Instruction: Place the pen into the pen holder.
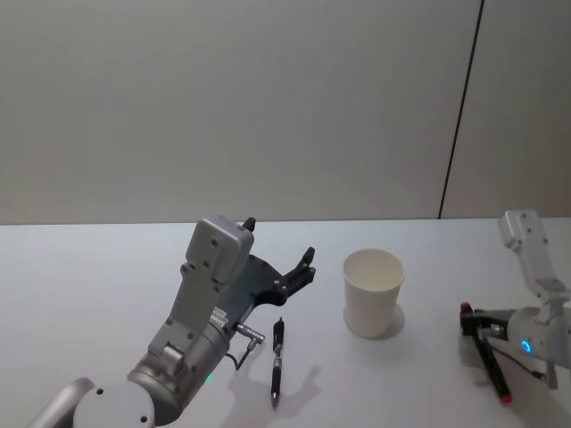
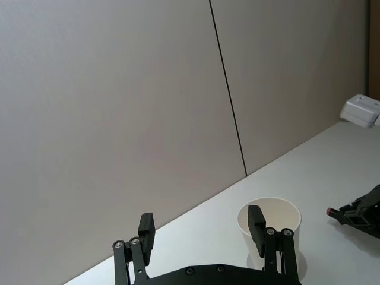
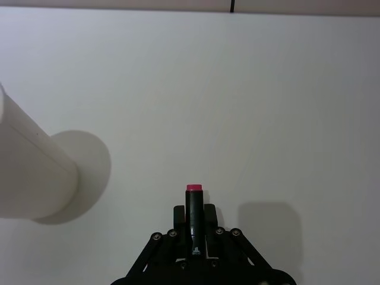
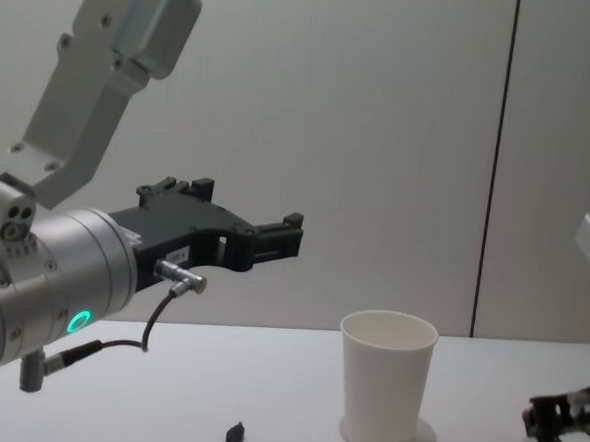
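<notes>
Left gripper (image 1: 279, 238): spread wide, empty, raised near slim black pen (image 1: 277, 361)
Right gripper (image 3: 194, 209): clamped on red-tipped black pen (image 3: 194, 199)
White paper cup (image 1: 373, 290): upright between them

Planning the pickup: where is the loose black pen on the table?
Head view: the black pen lies on the table, robot-left of the pen holder, near the raised open left gripper; the right gripper, past the holder, clamps a red-tipped pen.

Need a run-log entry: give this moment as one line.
left gripper: open, raised near black pen | right gripper: shut on red-tipped pen, right of pen holder | pen holder: upright, empty
</notes>
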